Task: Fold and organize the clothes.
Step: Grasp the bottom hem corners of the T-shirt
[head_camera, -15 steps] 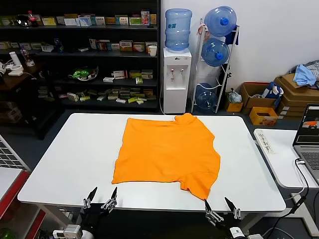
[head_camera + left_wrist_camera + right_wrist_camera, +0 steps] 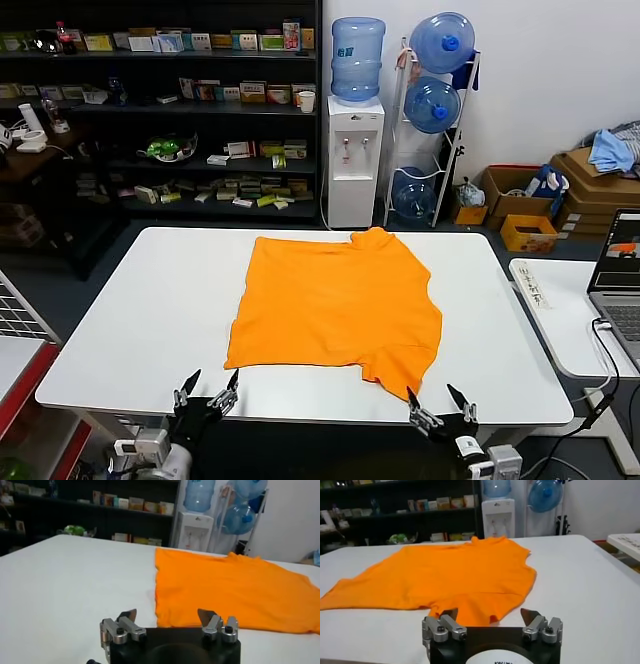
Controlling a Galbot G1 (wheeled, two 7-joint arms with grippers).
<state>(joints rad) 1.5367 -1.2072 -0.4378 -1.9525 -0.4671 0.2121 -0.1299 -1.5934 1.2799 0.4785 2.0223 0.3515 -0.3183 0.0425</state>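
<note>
Head view: T-shirt [image 2: 335, 305] beyond both hands.

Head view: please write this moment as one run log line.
stage: before grasp | orange T-shirt: spread on white table, untouched | left tool: open, near table edge | right tool: open, near table edge

White bench [image 2: 140, 330], rounded corners. Behind far edge: dark shelving [image 2: 160, 110] stocked with boxes and small goods. White water dispenser [image 2: 355, 160] topped by a blue bottle [image 2: 357, 58], just past far edge. Beside it, wire rack [image 2: 432, 130] stacked with three blue water jugs. Cardboard boxes [image 2: 590, 190] at far right, light blue cloth [image 2: 610, 150] on top. Second white table [image 2: 560, 320] beyond right edge, carrying an open laptop [image 2: 620, 280]. Orange crate [image 2: 528, 233] on floor.
</note>
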